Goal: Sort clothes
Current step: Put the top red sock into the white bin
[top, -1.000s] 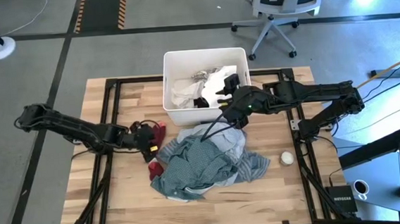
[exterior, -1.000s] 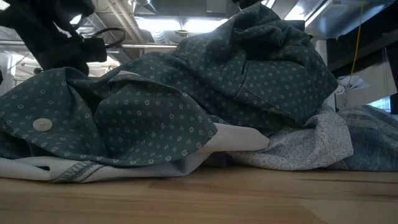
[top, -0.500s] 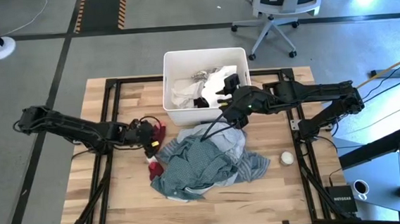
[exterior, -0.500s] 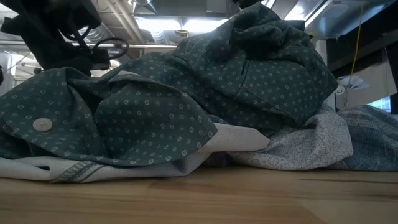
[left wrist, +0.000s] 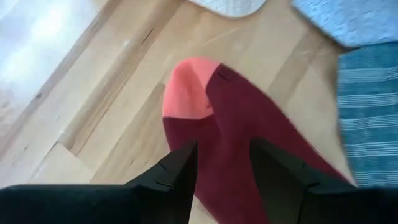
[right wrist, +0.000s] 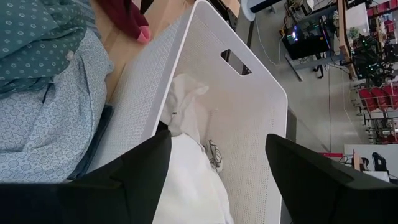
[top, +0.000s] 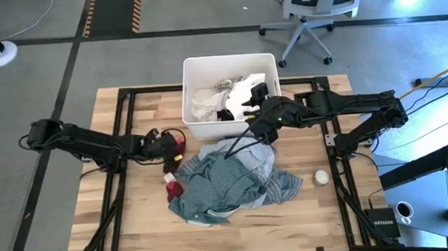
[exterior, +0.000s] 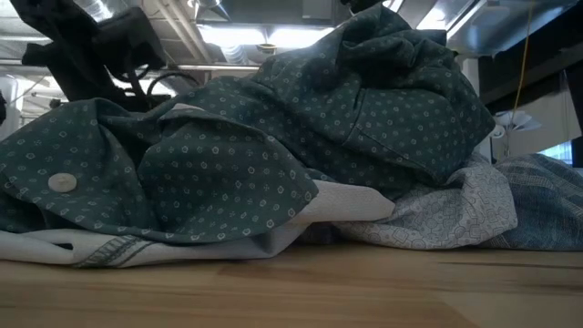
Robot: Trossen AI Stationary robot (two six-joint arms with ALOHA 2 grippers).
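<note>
A pile of clothes [top: 232, 180] lies mid-table, with a green dotted shirt [exterior: 273, 137] on top, blue-grey striped pieces and a small red piece [top: 173, 189] at its left edge. My left gripper [top: 172, 145] is left of the pile, near the white tub [top: 195, 127], and is part open over a dark red sock [left wrist: 236, 124] with a pink toe. My right gripper [right wrist: 217, 180] is open and empty over the tub's near right part [top: 256, 107]. White and black pieces [top: 214, 102] lie in the tub. My left gripper has its two fingers apart over the dark red sock's middle part [left wrist: 227, 168], not yet gripping it. The pink toe end [left wrist: 186, 93] reaches out past the fingertips over the wooden table. The sock lies on the table.
A small white ball [top: 321, 177] lies on the table right of the pile. The white tub [right wrist: 205, 81] stands at the table's far middle. Bare wood [top: 134, 203] shows left of and in front of the pile. An office chair [top: 311, 9] stands beyond the table.
My left gripper has gone toward the table's far edge and a little right, toward the tub, without the red sock. The pile and my right gripper have stayed where they were.
</note>
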